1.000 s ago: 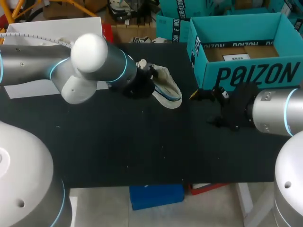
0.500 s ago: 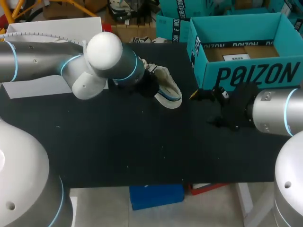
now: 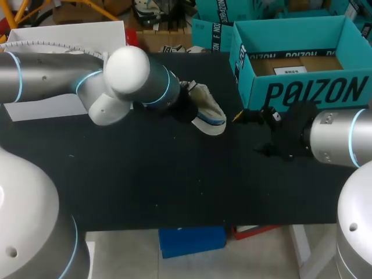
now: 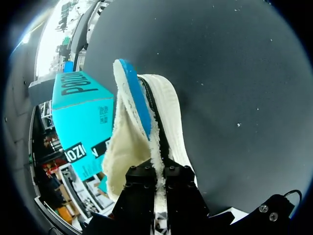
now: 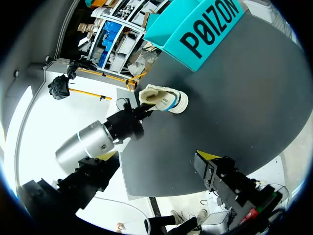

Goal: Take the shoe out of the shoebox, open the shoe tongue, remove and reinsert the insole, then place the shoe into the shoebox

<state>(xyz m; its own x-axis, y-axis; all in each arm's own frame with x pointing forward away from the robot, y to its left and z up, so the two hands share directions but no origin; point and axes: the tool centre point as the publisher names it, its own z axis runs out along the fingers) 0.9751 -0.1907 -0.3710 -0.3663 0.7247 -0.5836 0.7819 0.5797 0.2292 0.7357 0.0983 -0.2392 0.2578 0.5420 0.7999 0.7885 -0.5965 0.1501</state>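
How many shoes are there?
1. The shoe lies on the table, left of the shoebox, pinched by the left gripper. Another could be hidden behind the shoebox's front wall.

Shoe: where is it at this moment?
In the head view the shoe is outside the teal shoebox, to the box's left over the black table, with the left end effector clamped on its edge.
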